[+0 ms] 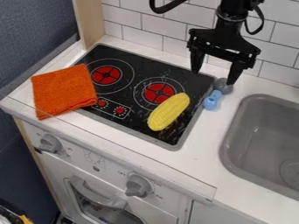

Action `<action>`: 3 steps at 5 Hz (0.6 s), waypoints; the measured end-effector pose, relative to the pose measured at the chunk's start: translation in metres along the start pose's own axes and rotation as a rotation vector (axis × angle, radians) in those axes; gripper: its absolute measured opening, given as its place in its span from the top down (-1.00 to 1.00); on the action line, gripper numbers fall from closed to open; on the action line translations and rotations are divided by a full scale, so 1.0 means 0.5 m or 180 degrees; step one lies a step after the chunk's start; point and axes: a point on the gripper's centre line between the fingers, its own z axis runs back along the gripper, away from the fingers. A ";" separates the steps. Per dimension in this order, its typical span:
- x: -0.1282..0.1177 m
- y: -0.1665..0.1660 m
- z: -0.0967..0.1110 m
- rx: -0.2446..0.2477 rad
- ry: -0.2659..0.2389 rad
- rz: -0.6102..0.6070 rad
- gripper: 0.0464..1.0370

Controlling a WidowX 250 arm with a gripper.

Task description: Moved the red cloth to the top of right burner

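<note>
From where I'm standing, a yellow corn cob (168,111) is lying on the black stovetop (140,65), its upper end overlapping the lower right part of the right burner (158,92), so it is partly standing in the way there. A small blue and grey thing (212,100) is resting just beside the stovetop's right edge, near one tip of the gripper (213,77). The left burner (106,75) is showing uncovered, and the grey sink (229,146) is sitting farther right in the white counter (204,135).

The orange-red cloth (64,91) is lying flat at the far left, partly on the counter and partly over the stovetop's left edge, its right side nearing the left burner. It is looking almost square, so I can't pick out a long axis. Its sides are running slightly askew, the near left corner pointing down toward the counter's front edge and the far right one toward the back of the stovetop.

The gripper is hanging above the back right corner of the stovetop, its two fingers standing wide apart and gripping nothing.
</note>
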 end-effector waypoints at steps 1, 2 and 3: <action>-0.013 -0.002 -0.033 0.0034 0.0152 -0.0007 -0.93; -0.020 0.041 -0.039 0.0077 0.0326 0.0213 -0.93; -0.020 0.116 -0.038 0.0069 0.0340 0.0561 -0.93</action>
